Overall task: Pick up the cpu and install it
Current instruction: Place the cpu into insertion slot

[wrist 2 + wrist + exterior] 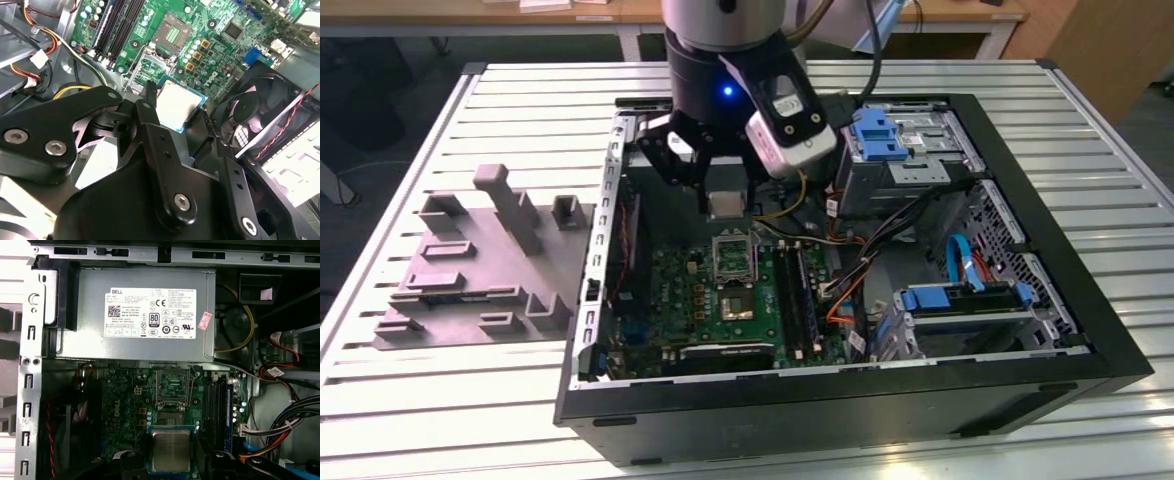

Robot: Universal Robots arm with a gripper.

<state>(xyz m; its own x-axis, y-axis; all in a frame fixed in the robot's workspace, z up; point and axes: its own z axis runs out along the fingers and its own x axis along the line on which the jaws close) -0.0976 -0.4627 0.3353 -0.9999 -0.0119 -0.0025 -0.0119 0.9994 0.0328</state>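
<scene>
The cpu is held by its edges in the gripper, which is closed to chip width, above the board and near the open socket. If it is lowered tilted or misaligned, socket pins could likely be bent.

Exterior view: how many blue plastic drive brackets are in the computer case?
2, both toward the exterior view's right: one blue bracket tops the far drive cage, the other sits on the nearer cage. Cables may hide more.
</scene>
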